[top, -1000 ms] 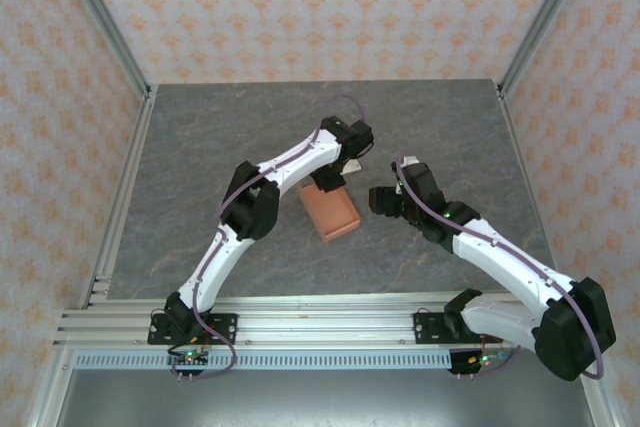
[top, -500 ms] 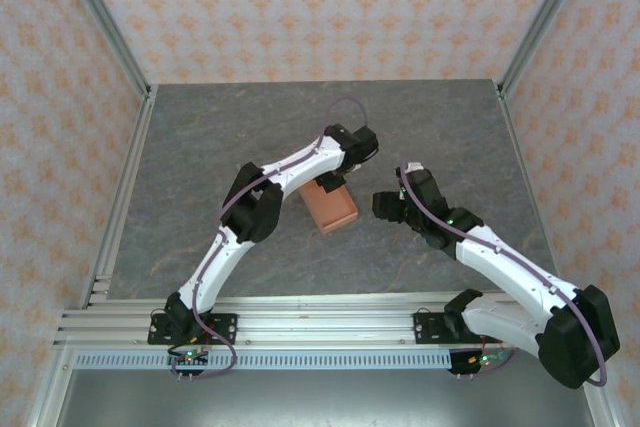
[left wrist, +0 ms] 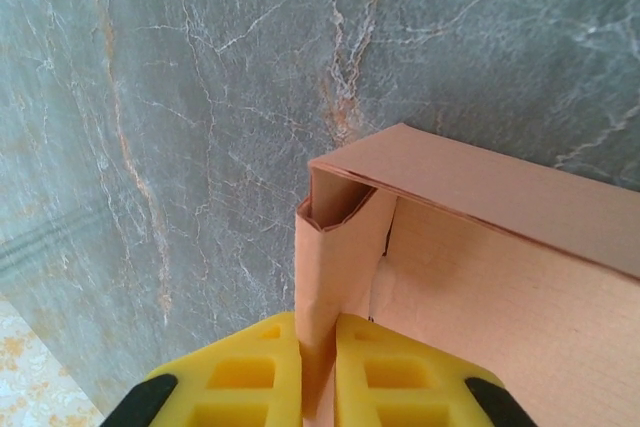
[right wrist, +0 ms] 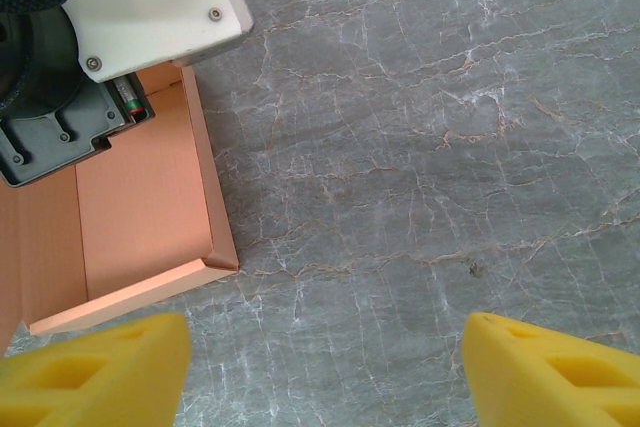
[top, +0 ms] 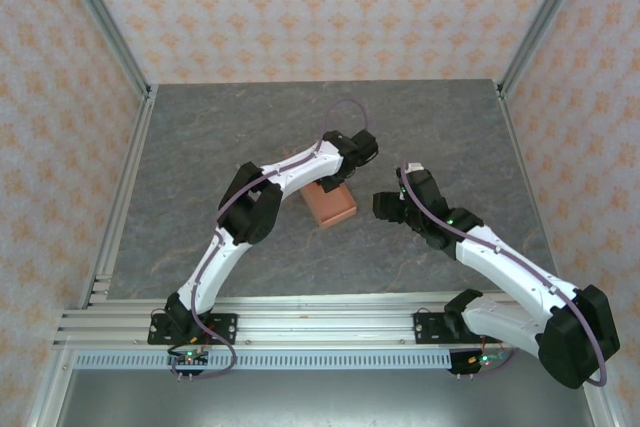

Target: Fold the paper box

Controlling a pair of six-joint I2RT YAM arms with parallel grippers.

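The paper box (top: 333,204) is a small shallow salmon-orange tray on the grey marbled table, just left of centre. My left gripper (top: 336,185) stands over its far end and is shut on one side wall (left wrist: 325,277), which runs up between the yellow fingers (left wrist: 250,372). The box's inside floor (left wrist: 500,317) lies to the right of that wall. In the right wrist view the box (right wrist: 140,227) lies at the left, under the left arm's wrist. My right gripper (top: 385,203) hovers beside the box's right side, open, with bare table between its fingers (right wrist: 95,372).
The grey marbled table (top: 200,167) is bounded by aluminium frame rails (top: 110,217) on the left and right (top: 520,157) and by patterned walls behind. Both arm bases sit on the rail at the near edge (top: 320,327).
The left gripper has shifted slightly right and forward with the box wall in its grip, turning the box a little. The right gripper has held almost still beside the box.
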